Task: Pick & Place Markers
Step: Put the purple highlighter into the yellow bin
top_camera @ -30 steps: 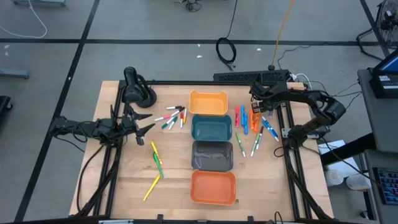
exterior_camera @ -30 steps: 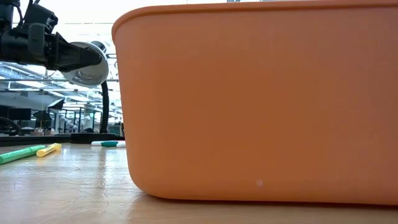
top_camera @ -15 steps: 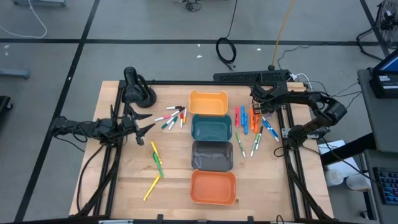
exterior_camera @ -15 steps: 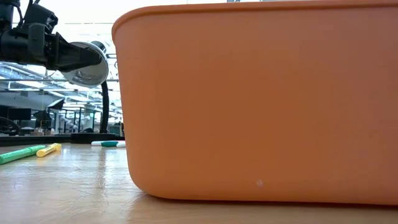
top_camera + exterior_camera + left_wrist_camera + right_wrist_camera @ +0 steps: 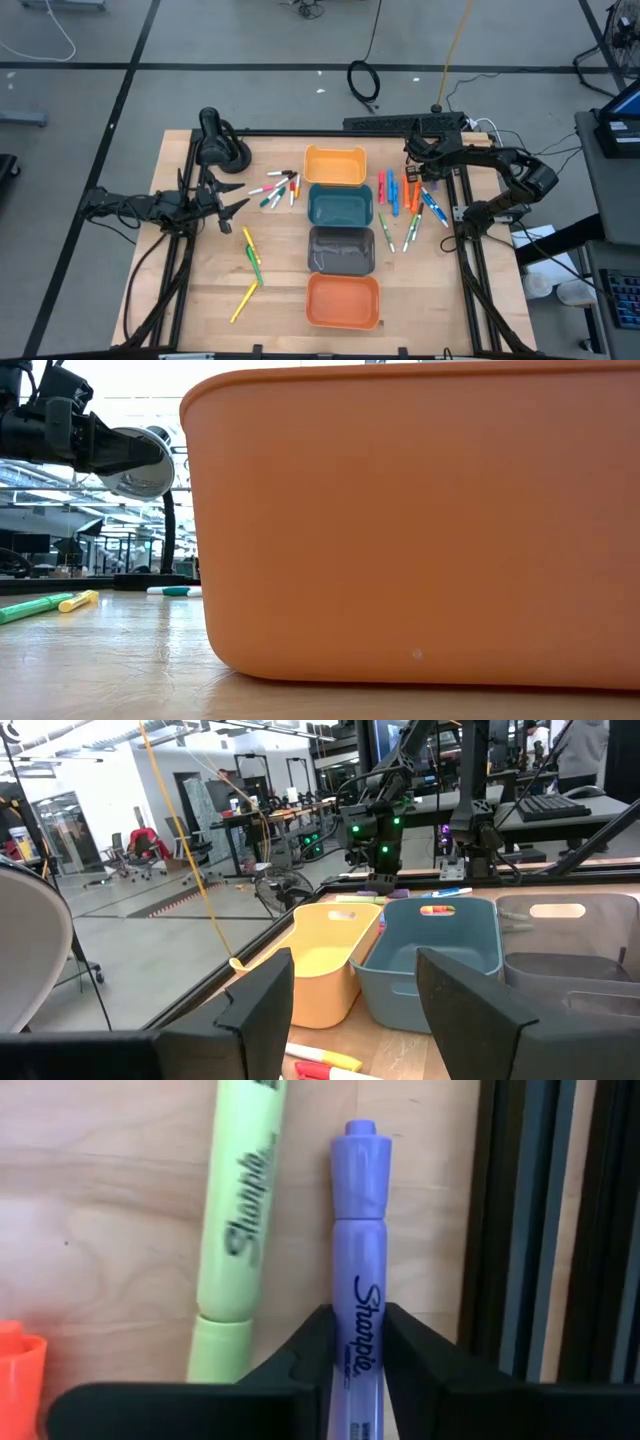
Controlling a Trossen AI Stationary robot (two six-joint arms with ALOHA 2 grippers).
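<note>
Markers lie flat on the wooden table in groups: one to the right of the bins (image 5: 405, 205), one at the far left (image 5: 275, 188), and one at the near left (image 5: 250, 265). My right gripper (image 5: 413, 173) points down over the far end of the right-hand group. In its wrist view it is shut on a purple marker (image 5: 356, 1230), which lies beside a yellow-green marker (image 5: 240, 1230). My left gripper (image 5: 228, 200) waits at the table's left edge, level and open (image 5: 355, 1010), touching nothing. My right gripper pinches the purple marker's barrel (image 5: 356, 1295) between its two fingers (image 5: 312, 1345), one on each long side. The fingers come from above, slanting down, and lie across the marker. The marker lies flat on the table, its capped end pointing away from the fingers.
Four bins stand in a row down the table's middle: light orange (image 5: 335, 165), teal (image 5: 340, 205), grey (image 5: 340, 248), orange (image 5: 343, 300). A black frame rail (image 5: 530, 1230) runs close beside the purple marker. An orange marker (image 5: 15, 1380) lies farther off. A black stand (image 5: 215, 140) is at the far left.
My right gripper has sunk a little toward the markers at the table's far right. Nothing else has moved.
</note>
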